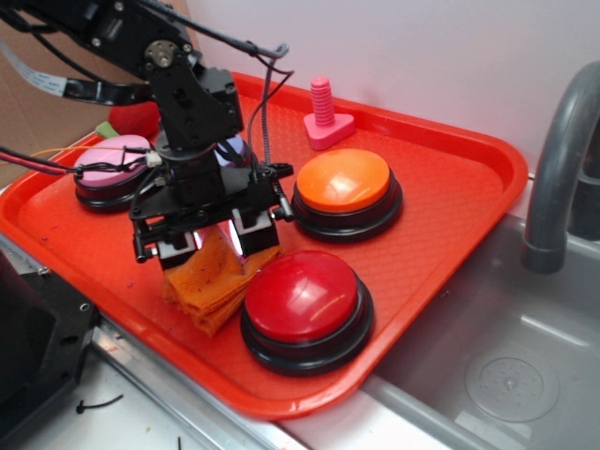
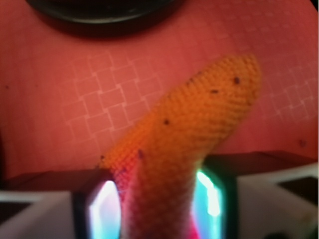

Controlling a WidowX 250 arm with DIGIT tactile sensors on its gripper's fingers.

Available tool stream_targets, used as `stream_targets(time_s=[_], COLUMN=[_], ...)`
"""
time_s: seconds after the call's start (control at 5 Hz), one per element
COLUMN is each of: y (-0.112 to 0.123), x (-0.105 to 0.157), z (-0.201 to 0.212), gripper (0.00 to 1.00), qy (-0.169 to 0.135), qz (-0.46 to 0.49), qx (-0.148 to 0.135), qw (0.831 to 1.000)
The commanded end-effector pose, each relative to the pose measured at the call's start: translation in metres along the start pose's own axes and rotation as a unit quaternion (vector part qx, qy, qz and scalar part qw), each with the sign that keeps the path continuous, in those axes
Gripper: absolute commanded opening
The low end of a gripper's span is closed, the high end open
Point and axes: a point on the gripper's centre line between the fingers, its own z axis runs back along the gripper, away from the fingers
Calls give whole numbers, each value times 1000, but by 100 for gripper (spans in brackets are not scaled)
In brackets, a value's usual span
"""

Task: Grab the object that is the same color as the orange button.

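The orange terry-cloth rag (image 1: 208,281) lies bunched on the red tray (image 1: 450,187), just left of the red button. My gripper (image 1: 214,246) is straight above it and shut on it. In the wrist view the rag (image 2: 199,119) rises between the two glowing pads (image 2: 105,209) and fills the gap between them; its far end points toward the tray's upper right. The orange button (image 1: 345,187), a glossy dome on a black base, sits behind and to the right of the gripper.
A red dome button (image 1: 305,305) sits right beside the rag at the tray's front. A pink button (image 1: 112,169) is at the back left. A pink bolt-shaped toy (image 1: 326,117) stands at the back. A grey faucet (image 1: 558,169) and sink (image 1: 506,366) lie to the right.
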Motion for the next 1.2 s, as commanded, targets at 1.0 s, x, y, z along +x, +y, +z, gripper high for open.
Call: stream_targets(time_s=[1.0], y=[1], x=[41], z=[182], gripper=[0], qy=[21], qz=[-411], qx=[-68], qw=[909])
